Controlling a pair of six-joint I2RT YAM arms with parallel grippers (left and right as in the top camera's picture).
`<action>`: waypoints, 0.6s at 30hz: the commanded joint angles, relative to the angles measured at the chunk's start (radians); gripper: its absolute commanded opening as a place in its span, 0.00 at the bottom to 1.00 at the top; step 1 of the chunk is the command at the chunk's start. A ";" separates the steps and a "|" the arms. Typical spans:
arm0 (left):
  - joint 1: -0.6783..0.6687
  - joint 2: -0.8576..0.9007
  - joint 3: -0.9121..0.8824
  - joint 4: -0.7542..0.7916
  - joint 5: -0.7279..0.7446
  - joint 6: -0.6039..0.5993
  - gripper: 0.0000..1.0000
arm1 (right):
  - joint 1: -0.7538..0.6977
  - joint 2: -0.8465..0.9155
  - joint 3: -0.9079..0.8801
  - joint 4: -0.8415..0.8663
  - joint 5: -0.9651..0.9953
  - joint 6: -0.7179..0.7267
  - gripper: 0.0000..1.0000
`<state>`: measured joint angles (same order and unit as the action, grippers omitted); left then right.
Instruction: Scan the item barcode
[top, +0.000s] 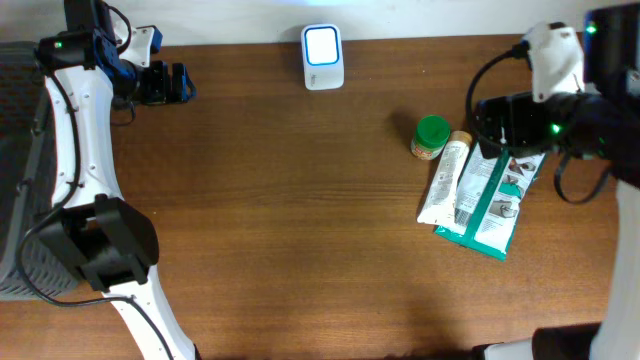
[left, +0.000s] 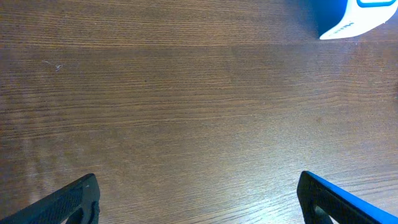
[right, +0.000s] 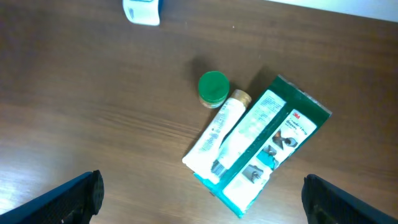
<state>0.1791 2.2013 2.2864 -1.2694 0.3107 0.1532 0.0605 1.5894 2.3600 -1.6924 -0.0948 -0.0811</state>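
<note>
Count was pretty short tbh: one white scanner (top: 322, 56), one green-lidded jar (top: 431, 137), one white tube (top: 443, 181), one flat green-and-white packet (top: 492, 205), all on one wooden table (top: 280, 210). Plus two robot arms, a left arm (top: 72, 120) and a right arm (top: 556, 55).

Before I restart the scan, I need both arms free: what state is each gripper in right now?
Left gripper: open, holding nothing.
Right gripper: open, holding nothing.

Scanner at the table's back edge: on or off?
Looks on: the scanner shows a bright, bluish-white glowing face in the overhead view. Both wrist views catch only part of it.
</note>
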 joint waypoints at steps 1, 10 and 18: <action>0.007 -0.006 0.017 0.000 0.014 -0.009 0.99 | 0.006 -0.048 0.008 -0.006 -0.055 0.091 0.98; 0.007 -0.006 0.017 0.000 0.014 -0.009 0.99 | 0.005 -0.074 0.008 -0.006 -0.104 0.090 0.98; 0.007 -0.006 0.017 0.000 0.014 -0.009 0.99 | 0.005 -0.224 -0.013 0.011 0.146 0.089 0.98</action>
<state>0.1791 2.2013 2.2864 -1.2697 0.3107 0.1528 0.0605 1.4334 2.3592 -1.6924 -0.1078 0.0010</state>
